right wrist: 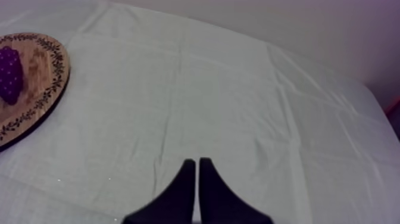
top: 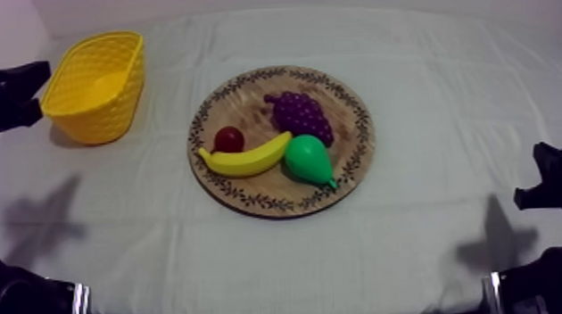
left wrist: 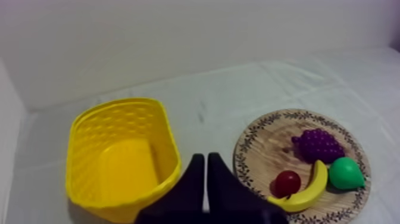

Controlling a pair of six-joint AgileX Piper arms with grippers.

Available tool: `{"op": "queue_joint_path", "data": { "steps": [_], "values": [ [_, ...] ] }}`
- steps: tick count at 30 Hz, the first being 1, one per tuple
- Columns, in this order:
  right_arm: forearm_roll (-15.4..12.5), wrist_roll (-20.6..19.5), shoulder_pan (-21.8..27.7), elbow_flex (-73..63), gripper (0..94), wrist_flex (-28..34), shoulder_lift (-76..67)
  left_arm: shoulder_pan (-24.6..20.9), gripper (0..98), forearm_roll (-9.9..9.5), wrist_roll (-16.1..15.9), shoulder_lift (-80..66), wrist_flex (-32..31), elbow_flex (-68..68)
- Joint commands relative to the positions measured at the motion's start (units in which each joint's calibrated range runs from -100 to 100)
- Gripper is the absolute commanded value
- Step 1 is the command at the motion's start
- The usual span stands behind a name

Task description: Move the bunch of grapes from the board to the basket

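The purple bunch of grapes (top: 299, 113) lies on the far right part of the round wooden board (top: 247, 106), apart from both grippers. The yellow basket (top: 104, 111) stands hollow at the table's far left. In the left wrist view my left gripper (left wrist: 205, 162) is shut on nothing, its fingers a narrow wedge between the basket (left wrist: 169, 143) and the board (left wrist: 262, 143), short of the grapes (left wrist: 318, 145). My right gripper (right wrist: 197, 165) is likewise shut on nothing over bare cloth, well to the right of the board (right wrist: 41, 65) and grapes (right wrist: 10, 74).
On the board with the grapes lie a small red fruit (top: 229, 139), a banana (top: 246, 157) and a green pear (top: 309, 160), the pear touching the banana's end. Grey-white cloth covers the table, with a wall behind.
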Motion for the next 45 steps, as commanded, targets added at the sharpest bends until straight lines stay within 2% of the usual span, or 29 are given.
{"op": "queue_joint_path", "data": {
  "steps": [1,8,14,22,32,37,45],
  "values": [
    [0.00,-0.01,0.02,0.04,0.2,0.00,-0.02,1.11,0.0,-0.06,-0.22,3.94,-0.16,-1.48],
    [0.00,-0.01,0.02,0.04,0.2,0.00,-0.02,5.18,0.0,-0.07,-2.23,11.16,-0.12,-7.87],
    [0.00,-0.01,0.02,0.04,0.2,0.00,-0.02,8.53,0.0,-0.19,-3.64,17.42,2.42,-14.41],
    [0.00,-0.01,0.02,0.04,0.2,0.00,-0.02,11.92,0.0,-2.28,-3.08,25.33,6.61,-21.75],
    [0.00,-0.01,0.02,0.04,0.2,0.00,-0.02,11.86,0.0,-2.41,-3.50,34.39,9.89,-30.04],
    [0.00,-0.01,0.02,0.04,0.2,0.00,-0.02,10.82,0.0,-1.19,-4.52,37.36,10.04,-31.72],
    [0.00,-0.01,0.02,0.04,0.2,0.00,-0.02,10.27,0.0,-0.81,-5.90,41.48,10.10,-34.29]
  ]
}}
